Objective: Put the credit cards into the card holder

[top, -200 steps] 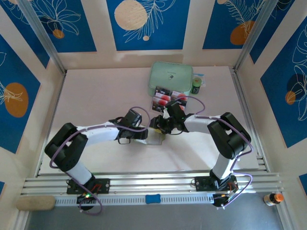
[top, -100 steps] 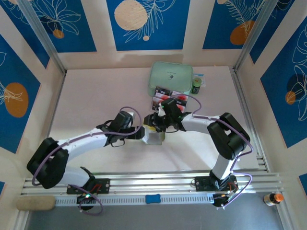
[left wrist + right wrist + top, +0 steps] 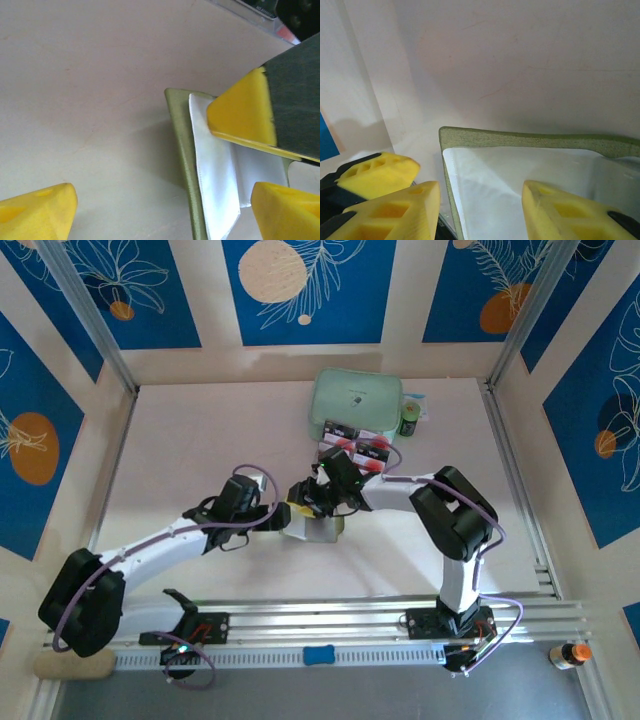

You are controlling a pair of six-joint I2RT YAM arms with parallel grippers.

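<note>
Nearest, left arm laid out flatter and longer than a second ago, elbow sunk toward the near-left corner. Left gripper (image 3: 287,519) spread wide, clasping nothing, with the card holder (image 3: 520,137) lying between its fingers and one finger well clear of it. Card holder open on the table (image 3: 200,440), olive edge outward, pale grey lining up. Right gripper (image 3: 312,502) shifted left since then, poised over that lining, jaws parted partway, the holder's edge and lining seen between them. Beyond, credit cards (image 3: 357,446) unmoved, just in front of the mint-green case (image 3: 355,400). Print on cards and case too small to read.
</note>
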